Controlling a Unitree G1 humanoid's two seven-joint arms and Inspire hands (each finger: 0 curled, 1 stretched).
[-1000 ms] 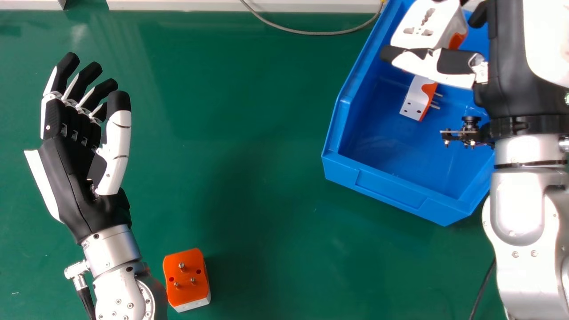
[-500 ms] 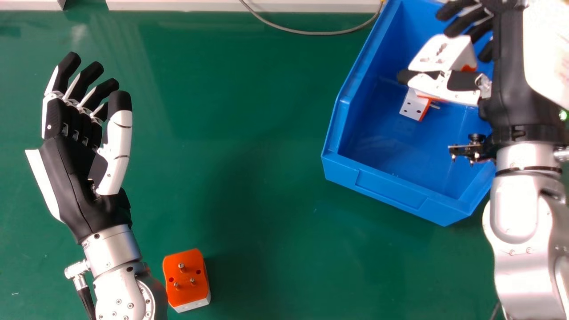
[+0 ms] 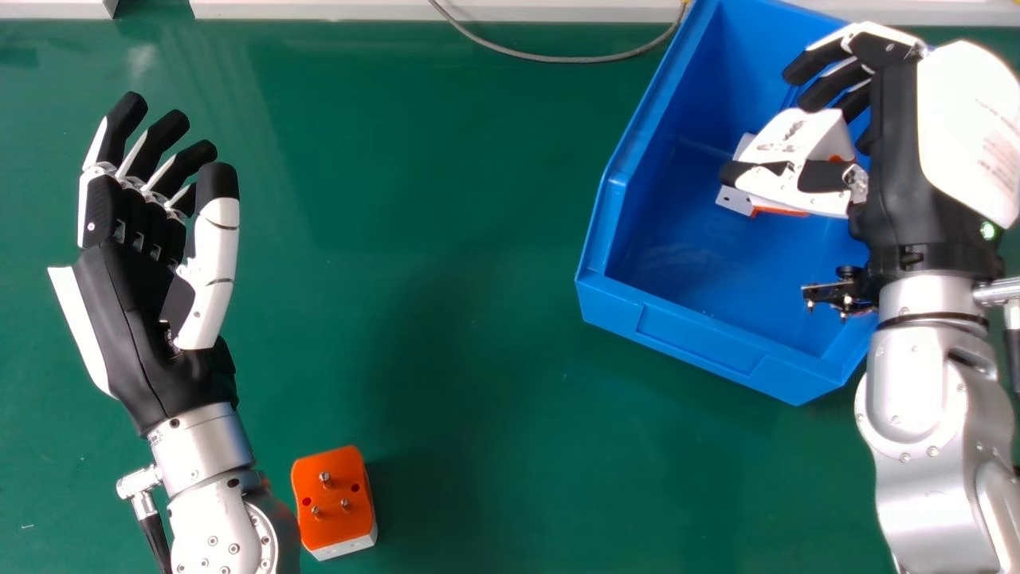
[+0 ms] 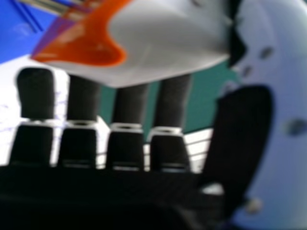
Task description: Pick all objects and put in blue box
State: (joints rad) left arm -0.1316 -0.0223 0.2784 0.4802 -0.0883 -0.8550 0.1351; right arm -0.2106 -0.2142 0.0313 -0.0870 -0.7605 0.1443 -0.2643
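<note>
Left hand (image 3: 119, 319) idle at the left of my head view, its fingers relaxed and nothing in them. Just beside its forearm (image 3: 211, 518), nearer the robot's body than that hand, the loose plug (image 3: 335, 498) lies prongs up on the table (image 3: 478, 359); the left arm is much the closer one to it. Well off to the right is the box (image 3: 701, 351), with a boxed plug (image 3: 735, 199) inside. I have the held plug (image 3: 797, 135) between thumb and fingers of my right hand (image 3: 896, 159), within the box's rim as I look down and partly over the boxed plug. How much height separates the two, I can't tell. I'd judge release comes next, ideally without the held plug landing on the other.
</note>
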